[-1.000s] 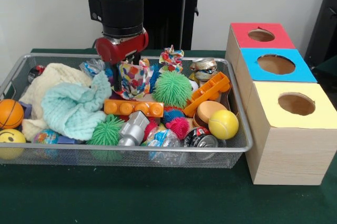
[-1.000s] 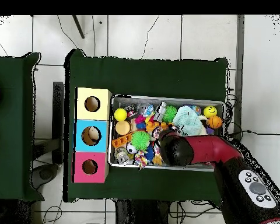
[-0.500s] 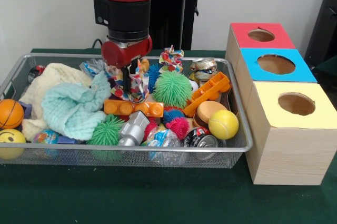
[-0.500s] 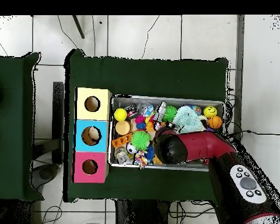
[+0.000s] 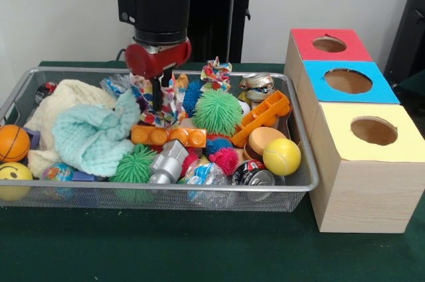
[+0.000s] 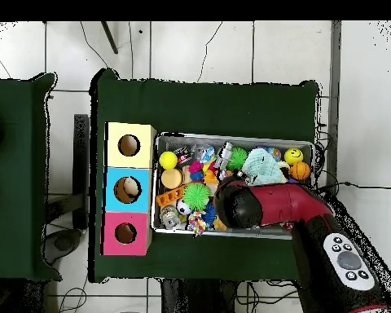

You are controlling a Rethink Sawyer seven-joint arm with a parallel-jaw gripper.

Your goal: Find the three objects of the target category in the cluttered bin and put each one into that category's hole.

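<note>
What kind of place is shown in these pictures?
Probably a robotics lab or test room, not a home. A red robot arm hangs over a wire bin of mixed toys on a green-covered table, beside three colour-topped boxes with holes, above a tiled floor with cables.

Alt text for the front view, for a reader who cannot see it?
A red robot arm's end effector reaches down into the back of a wire mesh bin crowded with toys, cloths and balls. To the right stand three wooden boxes with round holes, topped red, blue and yellow from far to near.
</note>
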